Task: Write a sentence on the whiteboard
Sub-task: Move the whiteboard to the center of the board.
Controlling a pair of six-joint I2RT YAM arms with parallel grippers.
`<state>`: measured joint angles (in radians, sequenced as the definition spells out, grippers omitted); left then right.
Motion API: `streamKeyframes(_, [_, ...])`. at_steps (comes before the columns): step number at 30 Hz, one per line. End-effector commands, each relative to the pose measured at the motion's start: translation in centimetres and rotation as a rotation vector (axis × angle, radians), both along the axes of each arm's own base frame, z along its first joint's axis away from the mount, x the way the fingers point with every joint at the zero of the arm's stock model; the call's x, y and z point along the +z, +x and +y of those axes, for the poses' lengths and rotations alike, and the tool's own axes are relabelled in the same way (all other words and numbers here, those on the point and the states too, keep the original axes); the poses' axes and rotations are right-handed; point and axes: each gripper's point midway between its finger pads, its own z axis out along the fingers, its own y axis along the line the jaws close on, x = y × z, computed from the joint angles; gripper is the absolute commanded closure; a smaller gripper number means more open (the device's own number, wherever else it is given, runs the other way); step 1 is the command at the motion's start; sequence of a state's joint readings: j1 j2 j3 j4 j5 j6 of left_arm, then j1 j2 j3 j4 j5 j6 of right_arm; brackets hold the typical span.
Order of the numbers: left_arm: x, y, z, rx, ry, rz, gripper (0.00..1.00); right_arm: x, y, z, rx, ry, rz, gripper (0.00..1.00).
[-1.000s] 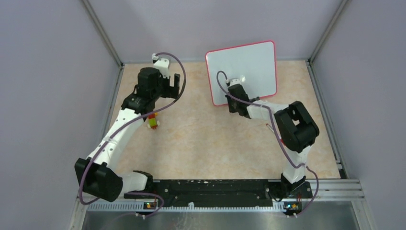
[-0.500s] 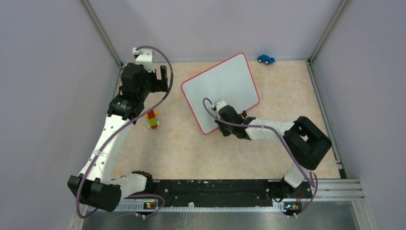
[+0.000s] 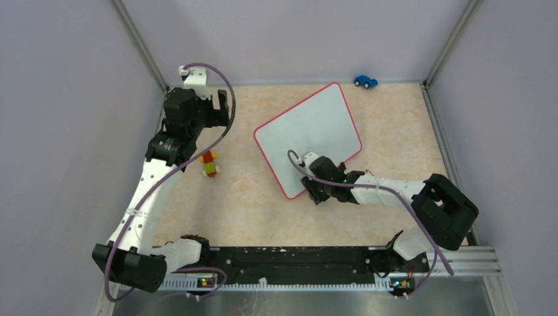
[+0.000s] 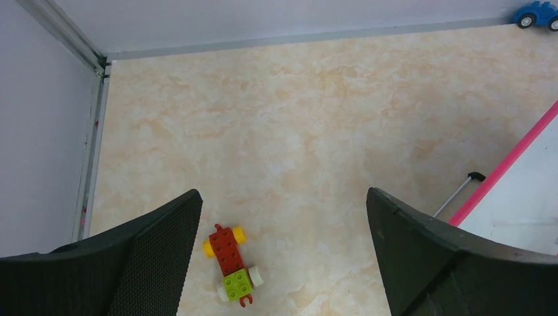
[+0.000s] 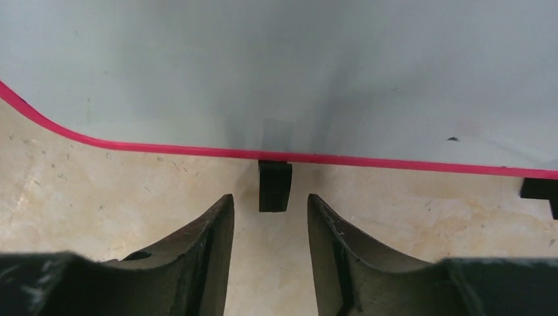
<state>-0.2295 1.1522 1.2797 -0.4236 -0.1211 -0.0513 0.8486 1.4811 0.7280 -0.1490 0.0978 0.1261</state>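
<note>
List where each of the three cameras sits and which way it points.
Top external: fixed above and behind the bases, looking down at the table; left arm and right arm show whole, plus the whiteboard.
Left wrist: on the left arm, looking down past the open left gripper at the brick toy and blue car.
Right wrist: low over the table, facing the whiteboard's near edge and black foot past the right gripper.
Shared: all three show the whiteboard; top and left wrist share both toys.
</note>
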Motion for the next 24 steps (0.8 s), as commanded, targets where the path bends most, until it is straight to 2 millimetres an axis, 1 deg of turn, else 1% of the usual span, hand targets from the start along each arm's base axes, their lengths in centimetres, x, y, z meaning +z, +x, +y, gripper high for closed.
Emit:
streamKeyframes(1, [3.0, -0.3, 0.0, -0.004, -0.030, -0.072, 0.01, 1.3, -1.0, 0.4, 0.066, -0.023, 0.032, 0.44])
streamKeyframes(2, [3.0, -0.3, 0.0, -0.005, -0.029, -0.072, 0.01, 1.8, -1.0, 0.5, 0.074, -0.020, 0.027, 0.37])
streamKeyframes(3, [3.0, -0.3, 0.0, -0.006, -0.028, -0.072, 0.01, 2.6, -0.9, 0.6, 0.079, -0.013, 0.014, 0.33])
streamKeyframes(5, [2.9, -0.3, 0.0, -0.009, -0.027, -0.069, 0.01, 4.0, -0.8, 0.4, 0.092, -0.006, -0.010, 0.32])
streamKeyframes(7, [2.9, -0.3, -0.1, -0.017, -0.027, -0.068, 0.01, 5.8, -0.1, -0.1, 0.099, -0.001, -0.063, 0.32])
streamKeyframes(8, [2.9, -0.3, -0.2, -0.020, -0.027, -0.068, 0.01, 6.8, 0.7, -0.9, 0.076, 0.017, -0.079, 0.32])
streamKeyframes(10, [2.9, -0.3, -0.3, -0.025, -0.028, -0.068, 0.01, 8.1, 2.1, -2.7, 0.070, 0.046, -0.088, 0.30])
streamKeyframes(12, [2.9, -0.2, -0.3, -0.028, -0.026, -0.067, 0.01, 8.7, 3.1, -4.6, 0.093, 0.073, -0.081, 0.28])
streamKeyframes(13, [2.8, -0.1, -0.4, -0.029, -0.025, -0.065, 0.01, 8.8, 3.5, -5.4, 0.112, 0.078, -0.077, 0.28])
streamKeyframes(15, [2.9, 0.0, -0.5, -0.032, -0.026, -0.065, 0.01, 8.7, 4.7, -7.0, 0.115, 0.037, -0.097, 0.29])
streamKeyframes(17, [2.9, 0.0, -0.5, -0.033, -0.028, -0.065, 0.01, 8.2, 5.7, -8.2, 0.108, -0.012, -0.106, 0.32])
streamKeyframes(21, [2.7, 0.2, -0.5, -0.031, -0.029, -0.061, 0.01, 6.7, 7.1, -9.3, 0.085, -0.031, -0.073, 0.34])
streamKeyframes(24, [2.8, 0.3, -0.5, -0.030, -0.027, -0.063, 0.01, 5.5, 8.1, -9.8, 0.085, -0.040, -0.049, 0.41])
